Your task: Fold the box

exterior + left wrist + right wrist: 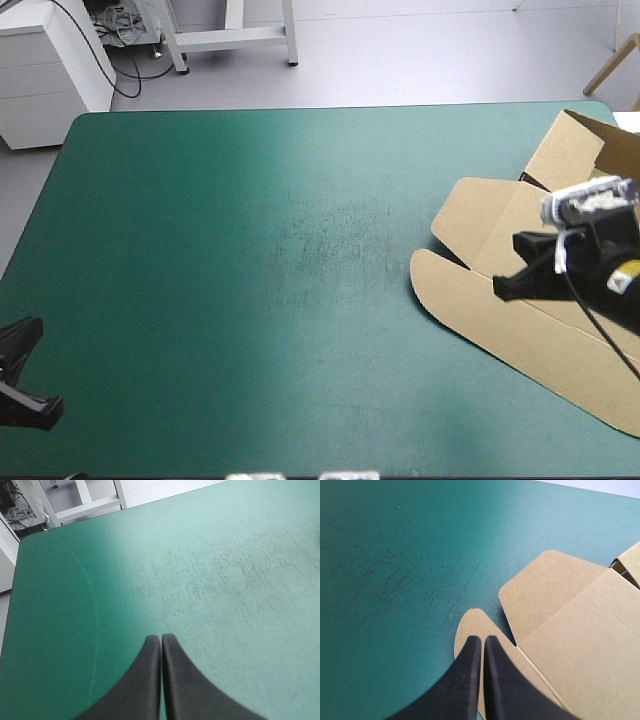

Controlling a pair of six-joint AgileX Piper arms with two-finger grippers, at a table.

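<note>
The brown box lies mostly flat at the table's right side, with rounded flaps toward the middle and one wall raised at the far right. My right gripper hovers over the box's near-left flap and is shut with nothing in it. In the right wrist view its tips are above the rounded flap of the box. My left gripper is raised over the table's near-left corner, shut and far from the box. In its own view the left gripper points across bare teal-green cover.
The teal-green cover stretches between the two grippers, with a scuffed patch near its middle. The box reaches the high view's right edge. A white cabinet stands beyond the far-left corner.
</note>
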